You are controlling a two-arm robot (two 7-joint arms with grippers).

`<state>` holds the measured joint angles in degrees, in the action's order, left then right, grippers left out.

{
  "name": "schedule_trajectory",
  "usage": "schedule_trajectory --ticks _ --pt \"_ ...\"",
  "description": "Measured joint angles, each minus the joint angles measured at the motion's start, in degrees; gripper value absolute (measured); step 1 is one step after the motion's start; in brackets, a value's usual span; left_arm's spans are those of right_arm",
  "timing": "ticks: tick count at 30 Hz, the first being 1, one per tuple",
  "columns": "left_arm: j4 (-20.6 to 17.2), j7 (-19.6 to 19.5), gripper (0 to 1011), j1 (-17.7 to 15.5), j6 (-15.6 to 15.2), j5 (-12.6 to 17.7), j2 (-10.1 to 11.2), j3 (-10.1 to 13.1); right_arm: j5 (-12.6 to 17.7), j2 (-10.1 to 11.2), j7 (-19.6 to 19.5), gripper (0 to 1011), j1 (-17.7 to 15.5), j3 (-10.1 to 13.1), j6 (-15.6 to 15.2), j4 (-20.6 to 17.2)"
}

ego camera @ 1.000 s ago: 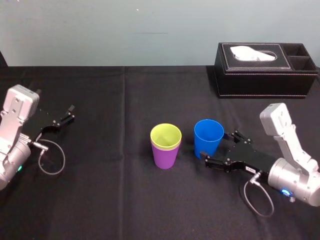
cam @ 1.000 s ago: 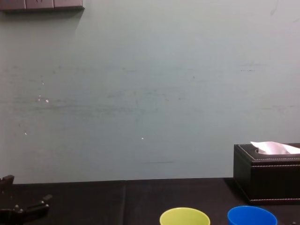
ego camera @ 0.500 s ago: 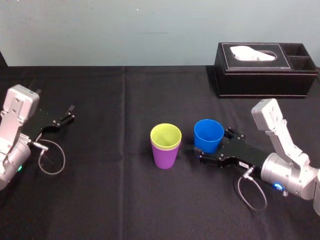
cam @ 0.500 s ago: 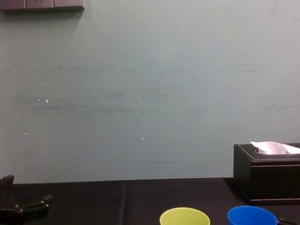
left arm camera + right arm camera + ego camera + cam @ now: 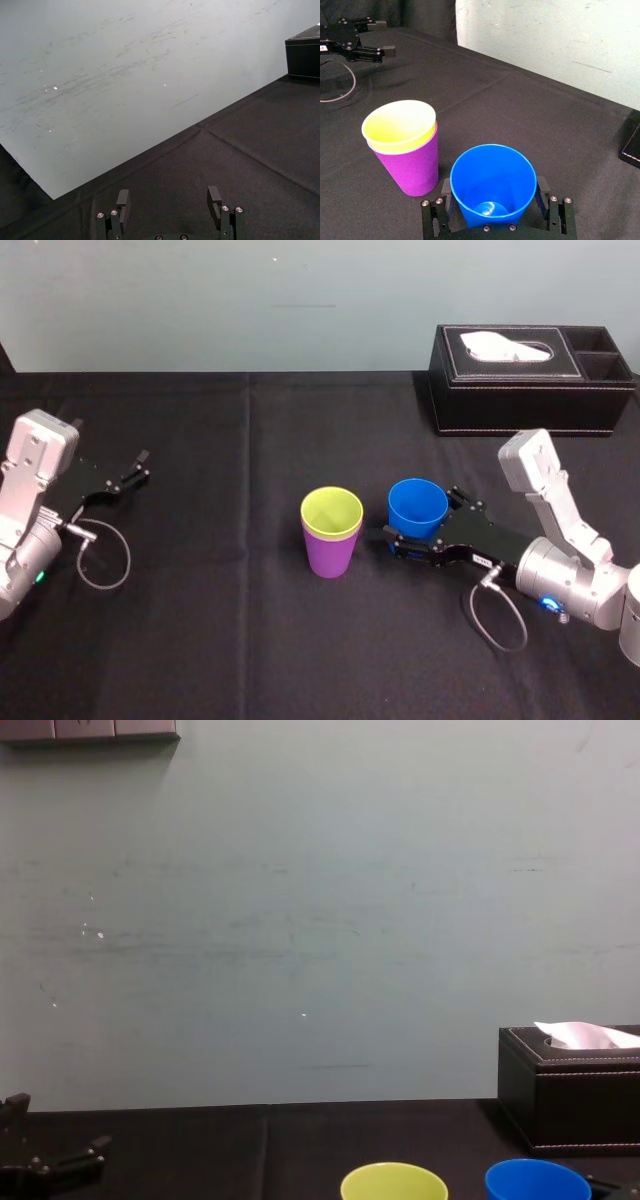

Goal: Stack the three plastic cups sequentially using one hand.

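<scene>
The blue cup (image 5: 417, 508) stands upright on the black table, to the right of the purple cup (image 5: 330, 552), which has the yellow-green cup (image 5: 331, 512) nested inside it. My right gripper (image 5: 420, 521) lies low on the table with its jaws open, one finger on each side of the blue cup's lower body. In the right wrist view the blue cup (image 5: 492, 182) sits between the fingers (image 5: 443, 189) with a slim gap, and the purple cup (image 5: 412, 167) and yellow-green cup (image 5: 400, 125) are beside it. My left gripper (image 5: 140, 468) is parked open at the far left.
A black tissue box (image 5: 530, 380) stands at the back right, behind the right arm. Black cloth (image 5: 250, 640) covers the table, with free room in front of and behind the cups. A grey cable (image 5: 500, 615) loops beside the right wrist.
My right gripper has slid left along the table until its open fingers flank the blue cup. The cups and the left arm have not moved.
</scene>
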<state>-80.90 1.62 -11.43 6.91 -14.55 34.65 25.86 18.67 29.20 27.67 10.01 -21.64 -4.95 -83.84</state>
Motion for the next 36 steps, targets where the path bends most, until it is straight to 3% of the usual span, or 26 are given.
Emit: schedule_trajectory --ticks 8,20,36 --pt "0.00 0.00 1012 0.00 0.00 0.00 0.00 0.00 0.07 -0.04 0.13 1000 0.05 -0.03 0.10 0.07" --pt "0.00 0.00 1011 0.00 0.00 0.00 0.00 0.00 0.07 0.02 0.10 742 -0.01 0.01 0.08 -0.02" --pt "0.00 0.00 1011 0.00 0.00 0.00 0.00 0.00 0.06 0.05 0.06 726 -0.04 0.05 0.01 -0.09"
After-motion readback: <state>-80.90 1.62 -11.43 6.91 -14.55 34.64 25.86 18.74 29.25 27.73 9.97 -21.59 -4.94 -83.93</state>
